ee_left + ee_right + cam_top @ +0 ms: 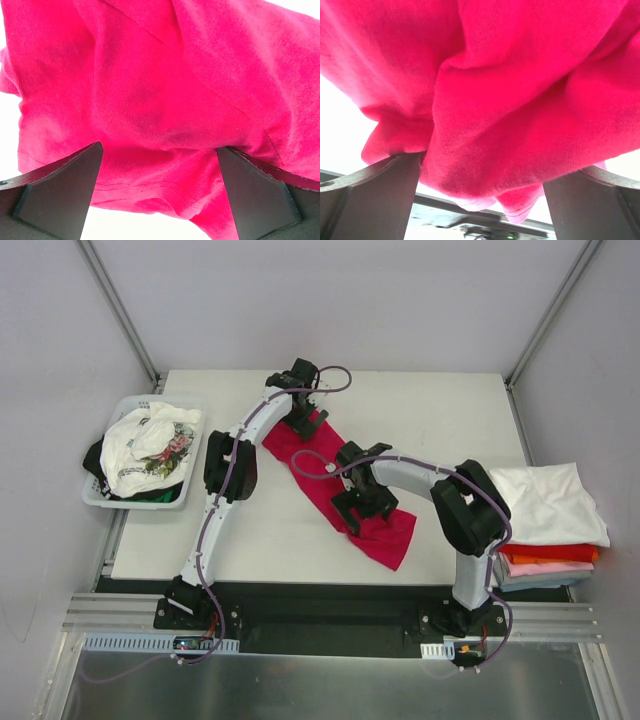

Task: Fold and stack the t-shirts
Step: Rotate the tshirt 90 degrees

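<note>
Both left hand (159,148) and right hand (482,167) gape around crimson t-shirt (388,536).

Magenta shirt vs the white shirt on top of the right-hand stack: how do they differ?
Colour: the magenta shirt is crimson-pink, the white shirt is white. Pose: the magenta shirt is bunched into a long diagonal strip, the white shirt is folded flat. Place: the magenta shirt lies directly on the table, the white shirt tops the stack at the right. Both are soft cloth shirts.
</note>
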Controlling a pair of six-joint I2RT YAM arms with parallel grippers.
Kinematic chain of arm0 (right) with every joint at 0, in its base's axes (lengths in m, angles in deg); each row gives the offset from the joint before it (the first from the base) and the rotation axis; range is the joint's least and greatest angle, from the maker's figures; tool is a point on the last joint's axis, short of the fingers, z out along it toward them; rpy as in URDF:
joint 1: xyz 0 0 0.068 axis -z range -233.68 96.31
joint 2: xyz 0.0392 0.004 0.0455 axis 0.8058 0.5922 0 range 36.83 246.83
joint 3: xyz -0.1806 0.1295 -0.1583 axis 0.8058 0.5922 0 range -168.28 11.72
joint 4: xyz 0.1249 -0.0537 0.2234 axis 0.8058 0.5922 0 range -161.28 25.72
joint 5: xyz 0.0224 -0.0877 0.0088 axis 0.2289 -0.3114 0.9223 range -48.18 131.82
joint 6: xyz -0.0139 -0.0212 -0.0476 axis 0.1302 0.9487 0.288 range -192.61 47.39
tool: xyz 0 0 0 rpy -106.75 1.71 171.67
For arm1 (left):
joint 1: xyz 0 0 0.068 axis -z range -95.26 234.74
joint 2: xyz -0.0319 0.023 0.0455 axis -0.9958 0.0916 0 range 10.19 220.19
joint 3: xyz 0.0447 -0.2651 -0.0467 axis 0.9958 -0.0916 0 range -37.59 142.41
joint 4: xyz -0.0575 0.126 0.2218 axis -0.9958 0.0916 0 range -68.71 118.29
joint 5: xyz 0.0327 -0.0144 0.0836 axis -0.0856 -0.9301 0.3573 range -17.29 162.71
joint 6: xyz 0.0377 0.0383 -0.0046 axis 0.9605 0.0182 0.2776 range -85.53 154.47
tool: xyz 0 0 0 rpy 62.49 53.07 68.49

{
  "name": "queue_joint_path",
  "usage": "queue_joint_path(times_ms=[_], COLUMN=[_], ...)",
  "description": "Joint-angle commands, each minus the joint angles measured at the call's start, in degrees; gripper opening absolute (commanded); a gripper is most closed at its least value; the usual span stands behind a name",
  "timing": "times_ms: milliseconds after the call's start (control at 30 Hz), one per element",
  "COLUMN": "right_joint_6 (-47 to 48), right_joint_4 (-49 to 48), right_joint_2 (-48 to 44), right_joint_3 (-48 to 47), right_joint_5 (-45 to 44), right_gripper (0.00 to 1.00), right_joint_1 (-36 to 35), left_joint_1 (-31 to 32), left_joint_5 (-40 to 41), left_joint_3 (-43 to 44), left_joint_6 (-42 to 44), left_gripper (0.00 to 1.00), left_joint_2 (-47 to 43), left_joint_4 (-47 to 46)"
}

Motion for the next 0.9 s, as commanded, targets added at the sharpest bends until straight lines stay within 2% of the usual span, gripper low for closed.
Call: queue_joint_path(times_ms=[0,167,300,867], right_joint_6=[-8.1,-10.0,-11.5,-13.7], right_joint_4=[-11.2,-12.1,-11.1,-6.8], right_joint_2=[5.2,4.3,5.5,13.1], right_joint_3=[3.0,4.6,3.0,-7.1], right_joint_5=[15.6,17.7,19.6,20.2], right_gripper=[0.96,0.96,0.96,0.96], right_joint_1=[-3.7,-7.1,-9.3,-13.1], left_joint_1=[-0.6,-0.6,-0.7,-0.5], left_joint_5=[0.6,1.3,3.0,-4.9], left_joint_3=[-0.2,1.0,5.4,6.9], left_joint_6=[-2.6,-1.9,-1.1,-3.9], left_gripper=[0.99,1.0,0.99,0.99], left_joint_2=[-2.2,-0.7,1.3,2.4], left_joint_4=[-0.5,-0.6,-1.7,-9.0])
